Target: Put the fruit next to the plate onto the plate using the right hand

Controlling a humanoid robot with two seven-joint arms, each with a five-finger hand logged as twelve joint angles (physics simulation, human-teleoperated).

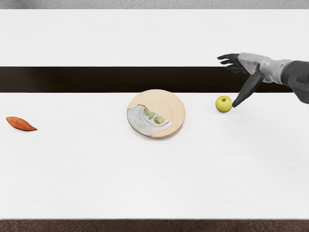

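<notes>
Apple (223,104), yellow-green, sits on the white bench (145,179) to the right of the plate (176,103), apart from its rim. Right hand (247,67) comes in from the right edge above and to the right of the apple, its fingers (228,58) spread and holding nothing. 1 dark digit slants down with its tip just beside the fruit; contact cannot be told. An orange-red pointed object (21,124) lies far left, well apart.

The right hand (245,71) hovers with fingers (227,58) spread, one angled downward, its arm (297,77) entering from the right.
</notes>
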